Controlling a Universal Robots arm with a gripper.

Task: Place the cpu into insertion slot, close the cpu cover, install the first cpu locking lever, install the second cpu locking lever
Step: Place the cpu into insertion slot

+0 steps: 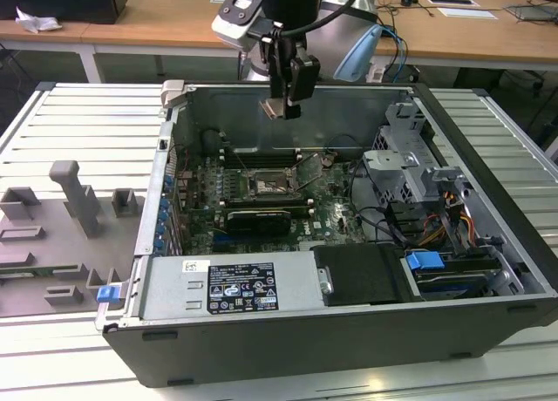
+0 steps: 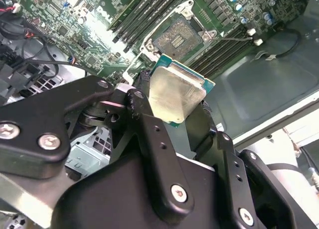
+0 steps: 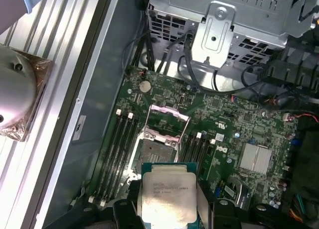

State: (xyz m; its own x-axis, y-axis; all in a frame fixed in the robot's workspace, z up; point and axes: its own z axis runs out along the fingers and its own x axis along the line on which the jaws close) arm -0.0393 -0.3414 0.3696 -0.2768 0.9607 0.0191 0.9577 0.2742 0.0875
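Exterior view, gripper: the arm's black two-fingered gripper (image 1: 284, 110) hangs over the open case with its fingers pointing down, clamped on the cpu.
Exterior view, cpu: the small flat square cpu (image 1: 271, 108) with a pale metal top sits between the fingertips, in the air near the height of the case's upper rim and well clear of the board.
Exterior view, case: a dark grey metal computer case (image 1: 349, 336) lies on its side with the panel off, on a pale slatted metal table (image 1: 52, 113). A green motherboard (image 1: 331, 205) covers its floor.
Exterior view, insertion slot: the square metal-framed insertion slot (image 1: 266, 185) lies on the motherboard, below the gripper.
Second wrist view, grip: the black fingers (image 2: 144, 122) press two opposite edges of the cpu (image 2: 177, 97), so the jaws are closed only to the chip's width.
Second wrist view, insertion slot: its field of contacts (image 2: 177, 37) lies bare, apart from the cpu. Long black memory slots (image 2: 142, 17) run on both sides of it.
First wrist view, cpu: the silvery top faces the camera, with a green edge showing around it (image 3: 167, 194).
First wrist view, cpu cover: the thin silvery hinged frame of the cpu cover (image 3: 169, 110) stands raised off the insertion slot (image 3: 154, 152), open.
First wrist view, surroundings: a perforated silver metal drive cage (image 3: 224, 20) stands at the far edge of the motherboard.
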